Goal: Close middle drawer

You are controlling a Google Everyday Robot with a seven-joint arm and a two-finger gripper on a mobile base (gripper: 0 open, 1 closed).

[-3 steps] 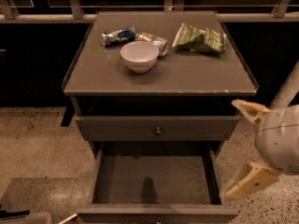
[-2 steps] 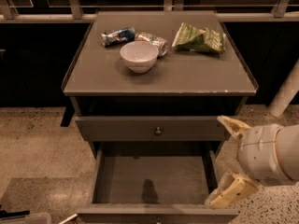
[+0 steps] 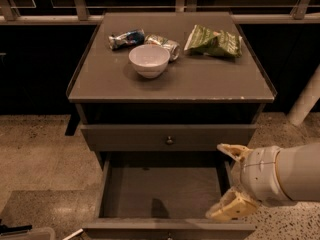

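Note:
The middle drawer [image 3: 160, 189] is pulled far out, showing its plain grey inside; its front panel [image 3: 130, 230] lies along the bottom edge of the camera view. The slimmer drawer above it [image 3: 130, 138], with a small round knob [image 3: 170, 140], stands slightly out. My gripper [image 3: 226, 180] is at the lower right, over the right side wall of the open drawer. It is open and empty, with one cream finger [image 3: 231, 150] up near the upper drawer's front and the other [image 3: 229, 210] low near the open drawer's front corner.
On the cabinet top [image 3: 100, 84] sit a white bowl [image 3: 149, 60], a crushed can [image 3: 127, 38], a second can [image 3: 166, 45] and a green chip bag [image 3: 214, 41]. A railing runs behind. A white post [image 3: 305, 104] stands at the right. Speckled floor surrounds the cabinet.
My gripper has moved left, from beside the cabinet to over the right side of the open drawer. The drawers and tabletop items have not moved.

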